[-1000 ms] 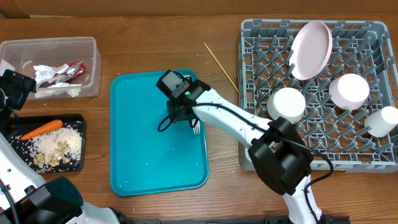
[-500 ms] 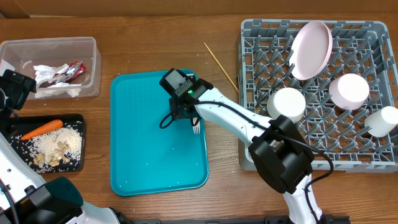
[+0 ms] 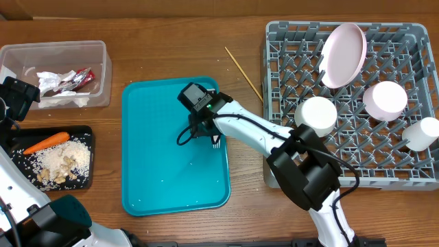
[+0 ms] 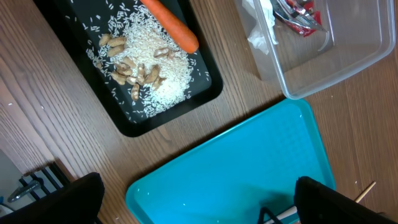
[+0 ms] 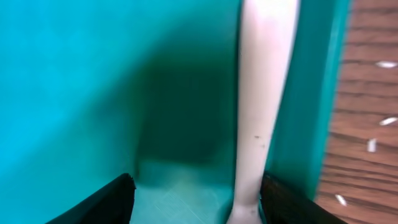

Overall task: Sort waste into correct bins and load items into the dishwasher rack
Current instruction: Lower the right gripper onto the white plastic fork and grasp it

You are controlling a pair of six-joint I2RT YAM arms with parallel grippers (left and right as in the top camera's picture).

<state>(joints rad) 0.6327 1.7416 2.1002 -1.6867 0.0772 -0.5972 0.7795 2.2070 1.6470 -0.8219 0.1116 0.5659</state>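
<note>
Near the middle of the wooden desk [image 3: 171, 41], tight against the right rim of the flat teal plastic serving tray [image 3: 158, 171], lay the slim white plastic fork [image 5: 264, 93]. The right arm's jaws were low over it, parted, with one tip on each side of the handle and nothing gripped. The wrist view put the handle much nearer the rim-side tip than the other, and the raised rim left that tip little room. A good pick here seemed to call for shifting the jaws a touch toward the rim so the handle sat centred. They would then close slowly across its narrow width and lift straight up, so the fork did not skid along the rim or tip out. From there it belonged in the large square grey plastic dishwasher rack [image 3: 274, 34] at the right edge of the desk. That rack already held a pale pink round plate [image 3: 343, 55], two small round bowls [image 3: 315, 114] and a small white cup [image 3: 420, 134], so a free row of pegs looked safest. The left arm's jaws hung wide open and empty over the left side of the desk, above the shallow black rectangular tray [image 4: 211, 87] of scraps.
</note>
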